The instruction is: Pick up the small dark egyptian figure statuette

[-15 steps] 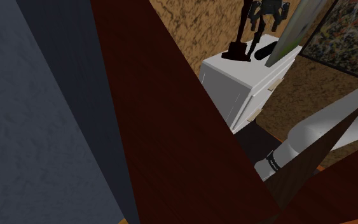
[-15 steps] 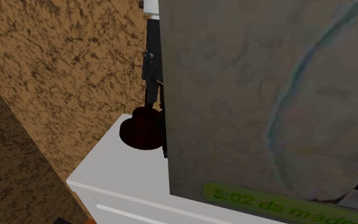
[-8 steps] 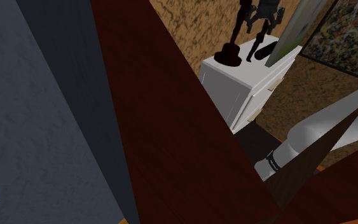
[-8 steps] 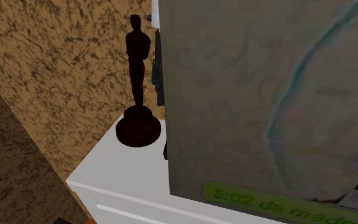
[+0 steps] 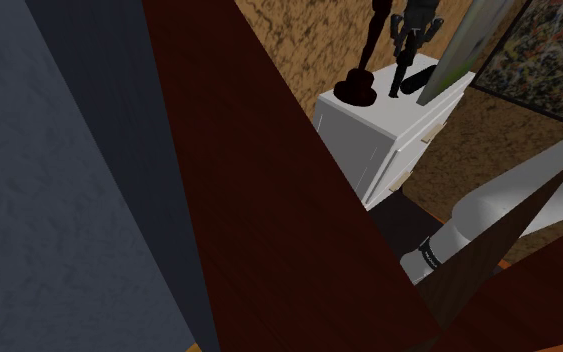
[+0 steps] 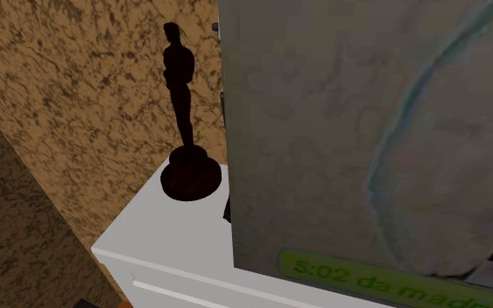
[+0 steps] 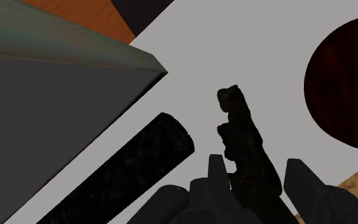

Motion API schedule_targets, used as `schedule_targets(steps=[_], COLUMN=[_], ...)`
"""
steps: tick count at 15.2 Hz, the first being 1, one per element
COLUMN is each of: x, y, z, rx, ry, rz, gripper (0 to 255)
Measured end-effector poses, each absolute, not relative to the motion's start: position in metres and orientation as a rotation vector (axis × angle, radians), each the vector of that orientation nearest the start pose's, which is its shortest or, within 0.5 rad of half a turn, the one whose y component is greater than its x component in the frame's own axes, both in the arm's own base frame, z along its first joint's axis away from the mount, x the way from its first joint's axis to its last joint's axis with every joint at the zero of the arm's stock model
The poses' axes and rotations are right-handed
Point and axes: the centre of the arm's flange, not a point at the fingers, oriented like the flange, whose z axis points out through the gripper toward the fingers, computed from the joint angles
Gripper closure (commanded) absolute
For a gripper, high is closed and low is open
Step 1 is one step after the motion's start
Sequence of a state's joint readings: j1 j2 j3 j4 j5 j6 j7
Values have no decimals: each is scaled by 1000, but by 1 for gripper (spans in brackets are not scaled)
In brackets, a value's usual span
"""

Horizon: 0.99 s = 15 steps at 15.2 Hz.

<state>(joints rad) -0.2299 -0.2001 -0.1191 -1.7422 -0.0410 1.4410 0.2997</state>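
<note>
A small black lumpy figure (image 7: 241,137) sits on the white cabinet top (image 7: 234,51), between the fingers of my gripper (image 7: 258,175). The fingers stand apart, and a sliver of white shows beside one of them. I cannot tell whether the figure is upright or lying. In the shoulder view my gripper (image 5: 406,45) hangs over the cabinet (image 5: 369,140), beside a tall dark statuette (image 5: 355,90) on a round base. That statuette (image 6: 181,96) leans slightly away from the big panel (image 6: 367,140), which hides my gripper in the second exterior view.
A black cylinder (image 7: 133,175) lies on the cabinet beside the figure, against the leaning grey panel (image 7: 44,127). The statuette's dark red base (image 7: 346,83) is close on the other side. A dark red board (image 5: 259,200) blocks much of the shoulder view. A mottled brown wall stands behind.
The tall statuette swung from leaning toward my gripper to upright, then slightly away. Its base slid toward the shoulder view's left. My gripper turned a little over the cabinet.
</note>
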Motion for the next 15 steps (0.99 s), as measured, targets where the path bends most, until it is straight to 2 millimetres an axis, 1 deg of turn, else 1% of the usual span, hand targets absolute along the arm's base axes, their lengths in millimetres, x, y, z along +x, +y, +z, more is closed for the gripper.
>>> schedule_targets(steps=[3, 7, 9, 15], x=[443, 447, 448, 449], y=[-173, -167, -165, -164], z=[637, 639, 645, 676], rx=[-2987, -2985, -2985, -2984], ry=[1002, 1001, 996, 995], rz=[167, 184, 194, 197], gripper=[255, 255, 255, 255])
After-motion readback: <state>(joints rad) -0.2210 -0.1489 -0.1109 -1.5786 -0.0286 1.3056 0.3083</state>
